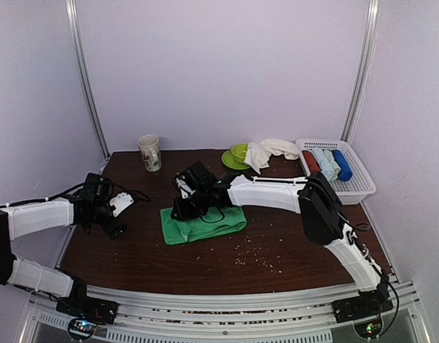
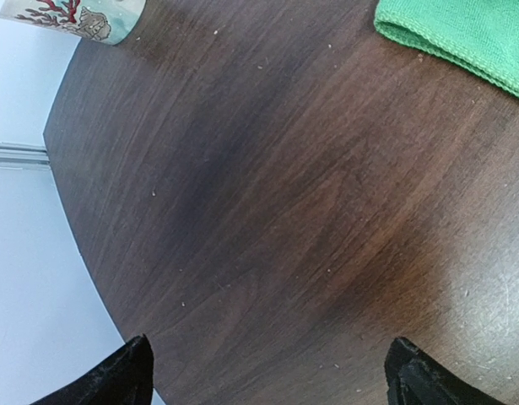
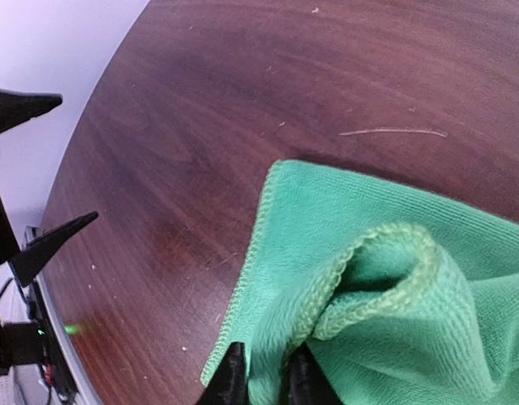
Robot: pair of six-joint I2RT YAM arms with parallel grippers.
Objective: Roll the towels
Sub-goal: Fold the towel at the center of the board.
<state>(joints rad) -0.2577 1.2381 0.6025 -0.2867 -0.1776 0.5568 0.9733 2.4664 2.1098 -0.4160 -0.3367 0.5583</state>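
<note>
**Overhead view.** Lit evenly and softly from above. The pale walls (image 1: 219, 71) are rendered with a lilac cast. Only faint, diffuse shadows are cast on the dark table (image 1: 169, 264). Fine detail is softened by grain.

**Left wrist view.** A broad warm sheen is spread across the wood toward the lower right. The table edge is bowed by the lens. The left gripper's fingertips (image 2: 116, 380) are blurred and underexposed.

**Right wrist view.** The green towel (image 3: 394, 253) is softly blurred, with its fine weave mostly smeared away. The right gripper's fingertips (image 3: 232, 375) are lost in black. The table edge is curved by distortion.
</note>
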